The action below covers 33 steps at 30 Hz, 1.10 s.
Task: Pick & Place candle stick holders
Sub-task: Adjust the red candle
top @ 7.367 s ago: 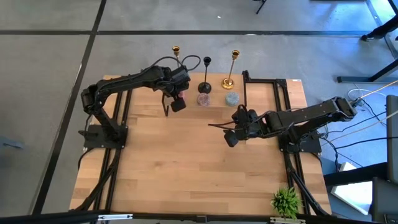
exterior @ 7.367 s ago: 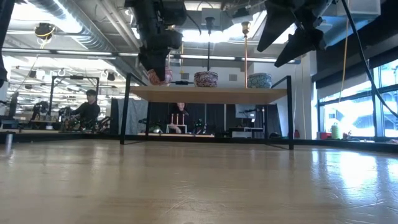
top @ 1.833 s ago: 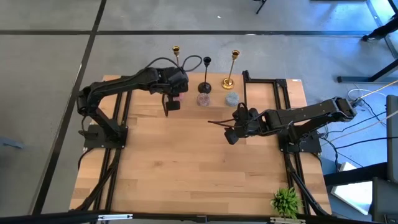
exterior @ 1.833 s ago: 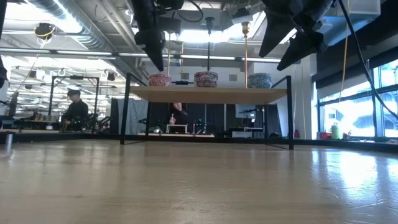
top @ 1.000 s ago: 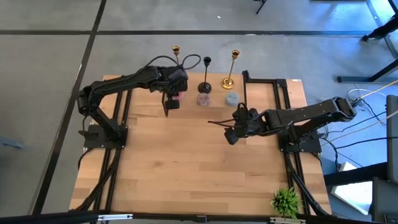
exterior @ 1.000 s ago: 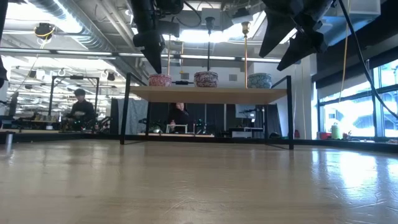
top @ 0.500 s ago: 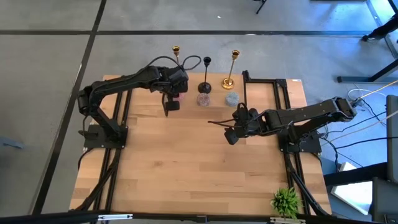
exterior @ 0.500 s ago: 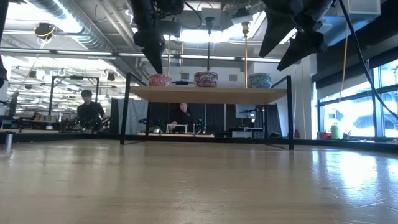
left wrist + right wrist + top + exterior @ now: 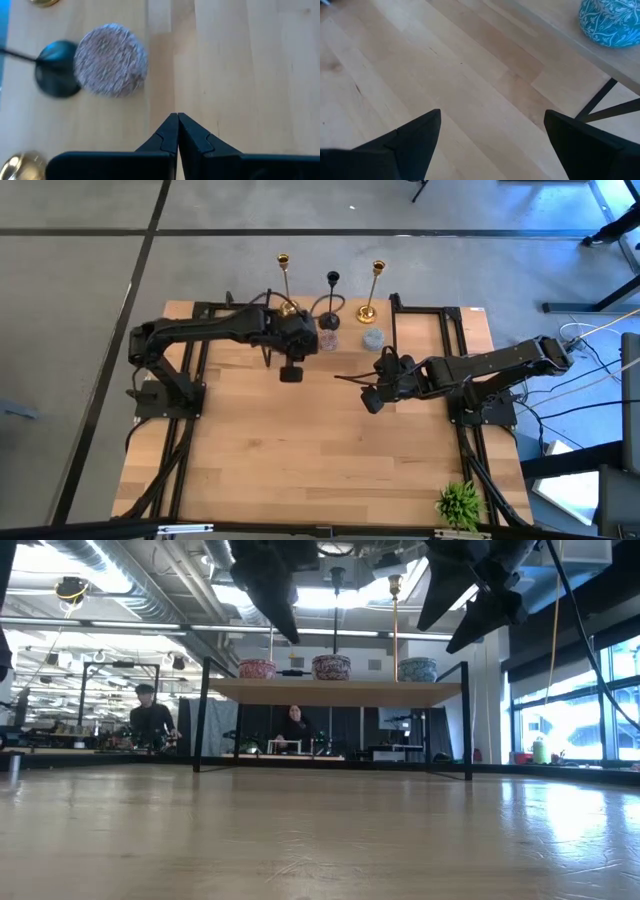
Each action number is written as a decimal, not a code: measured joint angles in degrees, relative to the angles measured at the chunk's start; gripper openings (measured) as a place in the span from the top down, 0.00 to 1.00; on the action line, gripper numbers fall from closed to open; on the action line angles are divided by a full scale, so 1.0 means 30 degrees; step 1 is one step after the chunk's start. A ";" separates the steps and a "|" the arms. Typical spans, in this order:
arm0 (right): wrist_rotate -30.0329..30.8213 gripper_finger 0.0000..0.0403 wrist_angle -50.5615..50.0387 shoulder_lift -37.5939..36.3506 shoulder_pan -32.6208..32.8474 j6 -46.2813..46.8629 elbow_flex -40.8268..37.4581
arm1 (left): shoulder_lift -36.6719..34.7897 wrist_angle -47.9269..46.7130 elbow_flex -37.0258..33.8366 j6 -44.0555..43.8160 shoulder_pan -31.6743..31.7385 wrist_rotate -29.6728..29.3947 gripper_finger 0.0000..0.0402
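Three squat holders stand in a row on a raised wooden shelf point(image 9: 335, 692) at the table's far side: pink point(image 9: 257, 668), purple point(image 9: 111, 60) and light blue point(image 9: 610, 20). Behind them rise a gold stick point(image 9: 283, 262), a black stick point(image 9: 333, 278) and a second gold stick point(image 9: 377, 270), each on a round base. My left gripper point(image 9: 291, 373) hangs shut and holds nothing, just nearer than the purple holder point(image 9: 327, 340); its arm hides the pink holder from above. My right gripper point(image 9: 368, 395) hovers open and empty, nearer than the light blue holder point(image 9: 372, 338).
The shelf stands on black legs point(image 9: 203, 715), one of which shows close to my right gripper point(image 9: 597, 100). A green spiky plant point(image 9: 460, 502) sits at the table's near right corner. Bare wood fills the middle and near part of the table point(image 9: 300, 460). People show in the room behind.
My left gripper has swung toward the table's right edge and slightly toward the near edge, from beside the pink holder to in front of the purple one, and it has closed. No holder has moved.
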 joint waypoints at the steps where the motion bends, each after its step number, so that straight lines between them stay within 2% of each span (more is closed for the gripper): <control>1: -0.0035 0.11 0.0000 0.0000 0.0000 0.0000 0.0000 | 0.0203 0.0273 0.0000 0.0005 -0.0124 0.0067 1.00; 7: -0.0343 0.11 0.0000 -0.0007 0.0015 0.0137 0.0000 | 0.1483 0.1100 0.0000 0.0509 -0.0438 0.0126 1.00; 14: -0.0538 0.11 -0.0022 -0.0007 0.0051 0.0160 0.0000 | 0.1506 0.2994 0.0000 0.0665 -0.0426 0.0288 1.00; 19: -0.0537 0.11 -0.0022 -0.0007 0.0051 0.0277 0.0000 | 0.1506 0.3085 0.0000 0.0880 -0.0379 0.0229 1.00; 25: -0.0537 0.11 -0.0015 -0.0007 0.0051 0.0282 0.0000 | 0.1513 0.3852 0.0000 0.1510 -0.0274 -0.1014 1.00; 33: -0.0530 0.11 -0.0015 -0.0007 0.0051 0.0503 0.0000 | 0.1783 0.3909 0.0004 0.1714 0.0041 -0.1012 1.00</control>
